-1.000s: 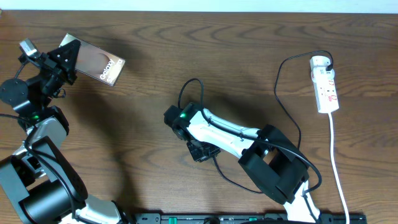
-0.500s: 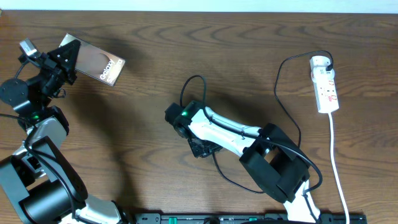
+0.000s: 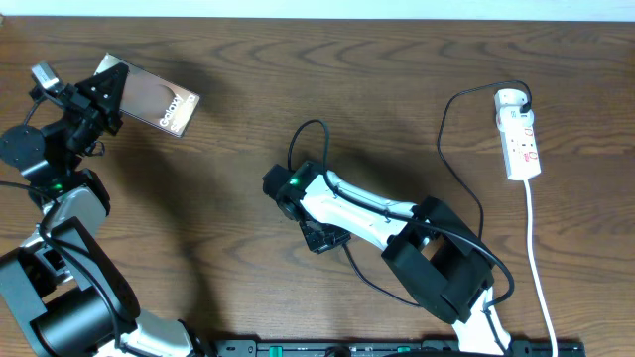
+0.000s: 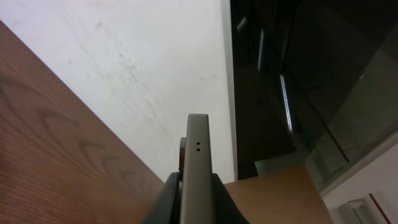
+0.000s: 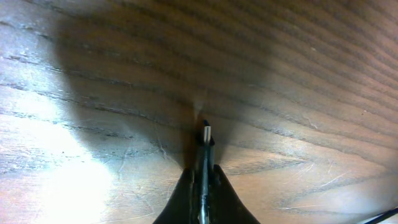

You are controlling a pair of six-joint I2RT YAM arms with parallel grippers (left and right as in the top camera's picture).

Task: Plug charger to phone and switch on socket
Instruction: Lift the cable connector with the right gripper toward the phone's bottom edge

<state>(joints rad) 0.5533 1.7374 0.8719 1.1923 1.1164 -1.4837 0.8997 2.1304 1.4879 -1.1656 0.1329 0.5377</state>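
Note:
The phone, a dark brown glossy slab with pale lettering, is lifted off the table at the far left, and my left gripper is shut on its left end. The left wrist view shows the phone edge-on between the fingers of the left gripper. Near the table's middle my right gripper is shut on the charger's plug end. In the right wrist view the plug tip sticks out past the right gripper, just above the wood. The black charger cable runs to the white socket at the far right.
The socket's white cord runs down the right side toward the front edge. The black cable runs from the right gripper toward the front and trails under the right arm. A black rail lines the front edge.
My right gripper has shut on the charger's plug end and shifted slightly; the cable moved a little. The left gripper and phone have stayed still.

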